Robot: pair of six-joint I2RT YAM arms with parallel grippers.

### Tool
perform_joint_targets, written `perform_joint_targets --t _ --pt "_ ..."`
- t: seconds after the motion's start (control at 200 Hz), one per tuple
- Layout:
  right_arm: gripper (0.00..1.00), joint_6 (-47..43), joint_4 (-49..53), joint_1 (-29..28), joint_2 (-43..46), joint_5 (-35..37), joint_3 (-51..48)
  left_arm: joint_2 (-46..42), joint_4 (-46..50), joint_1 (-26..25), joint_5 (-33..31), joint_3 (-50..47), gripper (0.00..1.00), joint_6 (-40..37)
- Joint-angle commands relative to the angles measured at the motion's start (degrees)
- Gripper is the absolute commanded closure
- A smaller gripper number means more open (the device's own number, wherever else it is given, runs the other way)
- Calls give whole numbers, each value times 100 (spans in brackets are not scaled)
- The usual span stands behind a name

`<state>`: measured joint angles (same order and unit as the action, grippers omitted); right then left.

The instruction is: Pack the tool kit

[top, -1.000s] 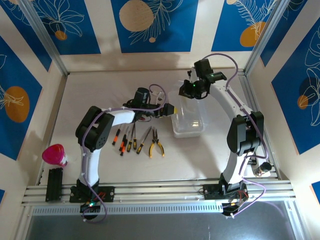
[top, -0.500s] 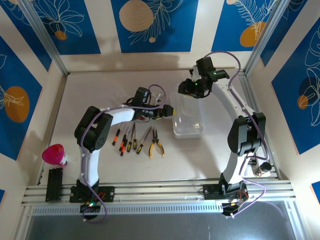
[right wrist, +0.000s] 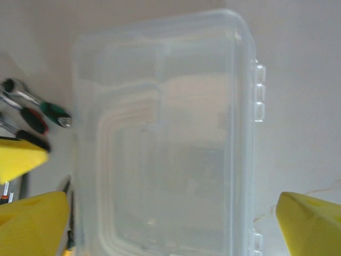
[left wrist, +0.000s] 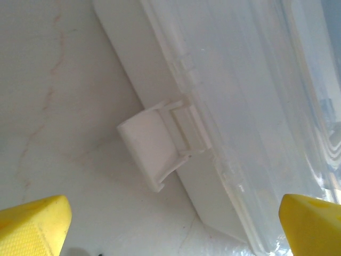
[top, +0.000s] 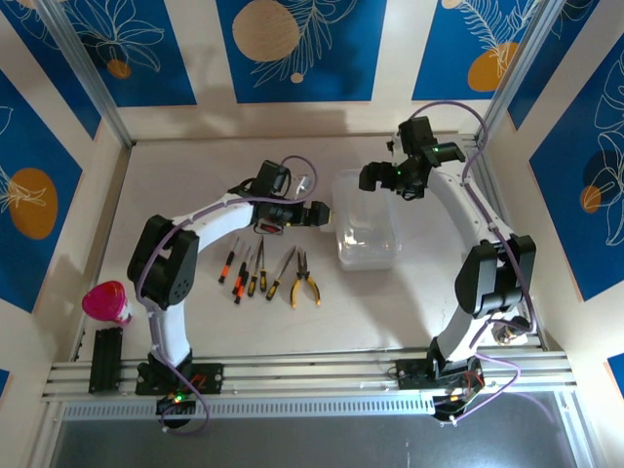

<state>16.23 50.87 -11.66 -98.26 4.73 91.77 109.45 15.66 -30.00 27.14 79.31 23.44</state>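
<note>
The clear plastic case of the tool kit lies right of the table's centre. My left gripper stands open at its left side, with yellow fingertips apart on either side of the case's white latch and touching nothing. Above the far end of the case my right gripper hangs open and empty, its yellow fingertips spread apart. Yellow-handled pliers and several screwdrivers lie in a row left of the case.
A pink cup stands at the near left by the rail. Blue and white walls close in the table on three sides. Bare tabletop stretches behind the left arm.
My right gripper has gone from shut to wide open and pulled back to the right, away from the case's far end. The left arm has shifted a little to the left.
</note>
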Motion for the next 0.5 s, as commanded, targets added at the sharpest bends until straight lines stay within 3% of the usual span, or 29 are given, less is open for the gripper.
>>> perform_joint_targets --t 0.0,0.29,0.495 --pt "1 -351 36 -53 -202 178 -162 -289 678 59 -669 205 0 -234" --pt "2 -432 -380 -51 -538 -314 -483 -529 1403 47 -1232 266 0 -445" --pt "15 -436 -461 -6 -590 -310 -656 -490 1474 47 -1240 296 0 -452"
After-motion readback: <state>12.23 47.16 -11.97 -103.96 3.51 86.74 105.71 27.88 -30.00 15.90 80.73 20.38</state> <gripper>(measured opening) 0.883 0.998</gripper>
